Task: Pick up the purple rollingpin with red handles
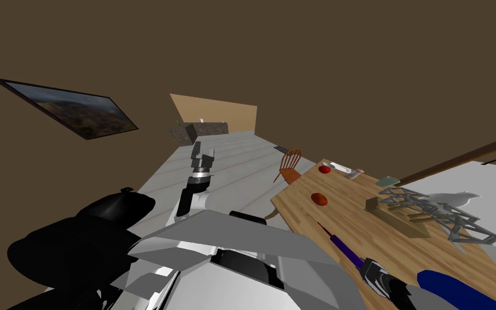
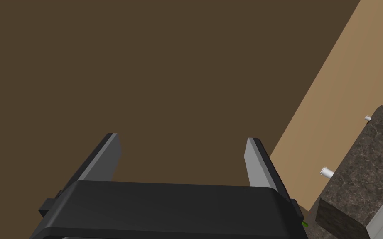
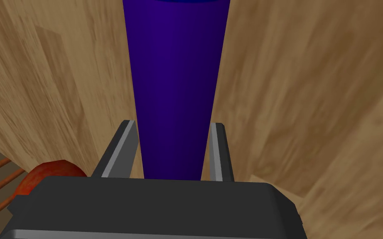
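Both fingers of my right gripper (image 3: 173,124) press the sides of the purple pin (image 3: 174,62), at the table's (image 3: 311,103) near edge. My left gripper (image 2: 182,139), well off the table, stands wide.

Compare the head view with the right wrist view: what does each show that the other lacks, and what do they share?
Head view adds: the left gripper raised over the grey floor, a grey wire-frame rack, a framed landscape picture. Right wrist view adds: how the right gripper grips, light grey blade fingers pressed against the sides of the purple cylindrical rolling pin. Shared: that pin, the right gripper, the light wooden table.
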Available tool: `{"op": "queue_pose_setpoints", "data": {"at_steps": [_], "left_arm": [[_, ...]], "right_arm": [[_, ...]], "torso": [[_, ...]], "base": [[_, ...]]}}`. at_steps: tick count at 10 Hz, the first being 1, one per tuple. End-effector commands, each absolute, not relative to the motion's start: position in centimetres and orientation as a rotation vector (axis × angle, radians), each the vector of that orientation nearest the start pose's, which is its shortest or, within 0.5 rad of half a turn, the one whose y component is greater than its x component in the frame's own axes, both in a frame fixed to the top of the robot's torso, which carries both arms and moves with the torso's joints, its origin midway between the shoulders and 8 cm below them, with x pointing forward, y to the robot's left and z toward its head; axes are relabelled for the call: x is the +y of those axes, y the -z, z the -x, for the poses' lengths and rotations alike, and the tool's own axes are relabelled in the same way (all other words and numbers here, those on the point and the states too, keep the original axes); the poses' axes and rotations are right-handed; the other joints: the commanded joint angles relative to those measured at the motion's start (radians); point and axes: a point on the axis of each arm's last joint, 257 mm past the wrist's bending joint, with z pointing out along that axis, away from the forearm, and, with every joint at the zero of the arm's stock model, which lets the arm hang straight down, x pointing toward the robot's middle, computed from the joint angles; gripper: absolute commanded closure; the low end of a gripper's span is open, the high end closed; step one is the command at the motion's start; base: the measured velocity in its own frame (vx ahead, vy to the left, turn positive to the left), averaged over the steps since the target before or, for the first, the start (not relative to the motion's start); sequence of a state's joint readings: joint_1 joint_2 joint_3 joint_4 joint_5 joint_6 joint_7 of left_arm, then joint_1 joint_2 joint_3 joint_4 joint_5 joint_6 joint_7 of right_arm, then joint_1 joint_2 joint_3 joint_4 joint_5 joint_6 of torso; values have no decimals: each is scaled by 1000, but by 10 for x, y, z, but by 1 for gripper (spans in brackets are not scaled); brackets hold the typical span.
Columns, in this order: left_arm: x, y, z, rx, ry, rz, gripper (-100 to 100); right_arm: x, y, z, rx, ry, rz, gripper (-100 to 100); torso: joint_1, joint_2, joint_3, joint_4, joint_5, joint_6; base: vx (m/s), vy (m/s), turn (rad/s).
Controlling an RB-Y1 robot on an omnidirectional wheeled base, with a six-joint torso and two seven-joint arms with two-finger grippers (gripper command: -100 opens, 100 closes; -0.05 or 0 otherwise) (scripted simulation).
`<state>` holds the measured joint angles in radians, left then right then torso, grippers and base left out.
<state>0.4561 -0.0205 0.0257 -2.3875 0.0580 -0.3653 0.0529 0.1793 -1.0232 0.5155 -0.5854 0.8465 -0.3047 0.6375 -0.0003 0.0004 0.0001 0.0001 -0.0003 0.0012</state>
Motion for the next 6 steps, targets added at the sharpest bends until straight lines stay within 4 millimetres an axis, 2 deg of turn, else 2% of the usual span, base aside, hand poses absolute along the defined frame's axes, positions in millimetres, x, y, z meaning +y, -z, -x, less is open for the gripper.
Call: {"op": "queue_pose_setpoints", "data": {"at_steps": [1,2,3,5,6], "left_arm": [[289,-61,-343,535,1386,712,0],[289,-61,-343,535,1386,712,0],[289,-61,-343,535,1386,712,0],[289,-61,-343,535,1386,712,0],[289,-61,-343,535,1386,712,0]], "right_arm": [[-705,488,-131,2680,653,1046,100],[-705,488,-131,2680,653,1046,0],[-713,476,-135,2670,652,1064,100],[-715,474,-138,2669,656,1064,100],[-716,473,-138,2670,653,1066,0]], "torso": [[0,0,0,0,0,0],[0,0,0,0,0,0],[0,0,0,0,0,0],[6,1,1,0,2,1],[4,1,1,0,1,0]], "base": [[0,0,0],[0,0,0],[1,65,-130],[-9,66,-72],[-2,8,-1]]}}
